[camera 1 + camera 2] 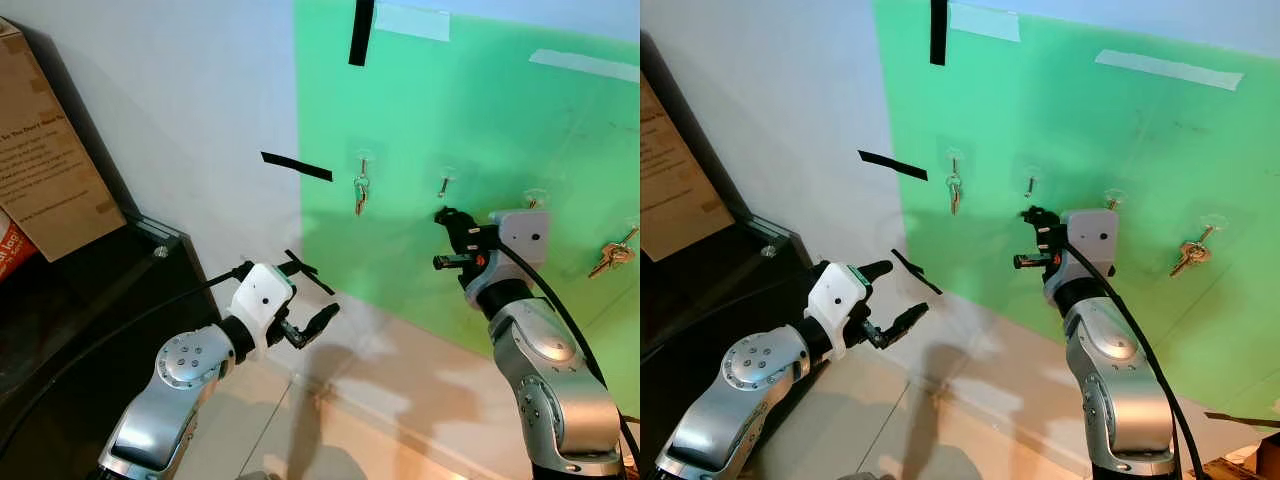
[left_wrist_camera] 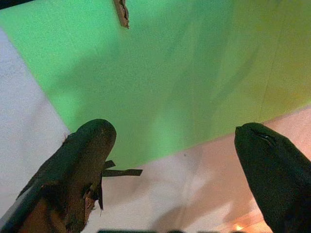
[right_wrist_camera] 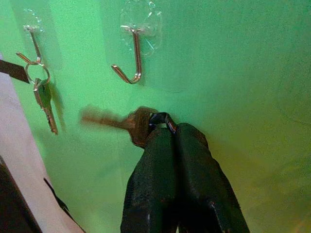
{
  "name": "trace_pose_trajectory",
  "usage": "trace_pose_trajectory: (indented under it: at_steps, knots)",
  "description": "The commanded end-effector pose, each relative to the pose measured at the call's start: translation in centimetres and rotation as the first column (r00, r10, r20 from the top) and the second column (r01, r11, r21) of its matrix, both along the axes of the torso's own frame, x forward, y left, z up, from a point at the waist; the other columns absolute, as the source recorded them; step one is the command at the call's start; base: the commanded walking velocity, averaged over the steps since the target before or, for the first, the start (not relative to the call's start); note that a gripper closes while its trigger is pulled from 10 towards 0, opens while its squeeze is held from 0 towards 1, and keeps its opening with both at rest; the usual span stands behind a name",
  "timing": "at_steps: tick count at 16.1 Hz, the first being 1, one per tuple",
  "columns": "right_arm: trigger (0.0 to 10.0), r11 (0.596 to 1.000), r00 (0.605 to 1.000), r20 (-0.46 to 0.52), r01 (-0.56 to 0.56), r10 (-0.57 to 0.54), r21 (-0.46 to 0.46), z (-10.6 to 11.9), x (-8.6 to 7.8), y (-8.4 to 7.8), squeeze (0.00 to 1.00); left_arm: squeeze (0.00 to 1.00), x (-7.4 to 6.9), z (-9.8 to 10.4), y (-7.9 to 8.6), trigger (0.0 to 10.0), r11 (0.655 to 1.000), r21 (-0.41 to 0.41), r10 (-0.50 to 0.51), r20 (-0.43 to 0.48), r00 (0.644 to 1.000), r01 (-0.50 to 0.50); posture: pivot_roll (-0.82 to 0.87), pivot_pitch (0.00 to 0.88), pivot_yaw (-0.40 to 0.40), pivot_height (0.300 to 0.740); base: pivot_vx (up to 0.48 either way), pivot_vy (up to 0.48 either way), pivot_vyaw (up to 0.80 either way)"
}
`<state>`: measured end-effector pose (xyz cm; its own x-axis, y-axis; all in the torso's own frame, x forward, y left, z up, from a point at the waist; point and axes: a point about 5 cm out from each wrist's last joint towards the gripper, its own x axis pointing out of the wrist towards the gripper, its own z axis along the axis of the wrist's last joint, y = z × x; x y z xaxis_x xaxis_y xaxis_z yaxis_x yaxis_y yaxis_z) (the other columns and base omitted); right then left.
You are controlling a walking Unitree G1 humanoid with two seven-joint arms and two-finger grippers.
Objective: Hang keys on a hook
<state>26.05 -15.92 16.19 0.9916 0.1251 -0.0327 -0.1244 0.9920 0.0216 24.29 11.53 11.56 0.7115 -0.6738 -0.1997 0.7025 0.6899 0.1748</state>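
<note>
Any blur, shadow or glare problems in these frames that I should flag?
Right wrist view: the key held in the right gripper is motion-blurred, while the empty hook and the hung keys are sharp. Left wrist view: the left gripper's fingers are dark and soft. Eye views: arm shadows fall on the green board; no glare.

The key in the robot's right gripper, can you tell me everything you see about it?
The key is brownish metal, brassy-looking, and a bit blurred. Its ring is pinched between the shut black fingers of the right gripper, with the rounded head showing at the fingertips. Its blade sticks out sideways, close to the green board. It sits just below an empty metal hook and is not hung on it yet.
</note>
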Motion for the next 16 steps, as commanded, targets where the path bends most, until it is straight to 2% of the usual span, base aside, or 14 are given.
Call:
trace_pose_trajectory:
  at_steps: [1, 6, 8, 9, 16]
  knots:
    - [10.0, 1.0, 1.0, -0.009, -0.018, 0.018, -0.004, -0.2, -0.1, 0.2, 0.0, 0.1, 0.1, 0.6, -0.3, 10.0, 1.0, -0.012, -0.016, 0.025, 1.0, 0.017, -0.07, 0.0, 0.043, 0.74, 0.0, 0.0, 0.0]
    - [10.0, 0.997, 0.995, 0.051, -0.083, 0.083, -0.001, 0.9, -0.3, 0.8, 0.0, 0.11, 0.1, 0.7, -0.2, 10.0, 1.0, -0.013, -0.013, 0.029, 0.999, 0.013, -0.06, 0.0, 0.042, 0.74, 0.0, 0.0, 0.0]
    - [10.0, 0.989, 0.99, 0.051, -0.131, 0.134, -0.071, 0.9, -0.5, 0.9, 0.0, 0.1, 0.2, 0.7, -0.2, 10.0, 1.0, -0.013, -0.015, 0.029, 0.999, 0.015, -0.07, 0.0, 0.044, 0.74, 0.0, 0.0, 0.0]
    - [10.0, 0.988, 0.989, 0.056, -0.135, 0.14, -0.076, 0.9, -0.6, 0.8, 0.0, 0.11, 0.2, 0.7, -0.2, 10.0, 1.0, -0.013, -0.016, 0.029, 0.999, 0.016, -0.07, 0.0, 0.045, 0.74, 0.0, 0.0, 0.0]
    - [10.0, 0.986, 0.973, 0.161, -0.161, 0.166, -0.04, 2.6, -0.5, 0.9, 0.0, 0.11, 0.2, 0.8, -0.3, 10.0, 1.0, -0.016, -0.02, 0.033, 0.999, 0.021, -0.07, 0.0, 0.044, 0.74, 0.0, 0.0, 0.0]
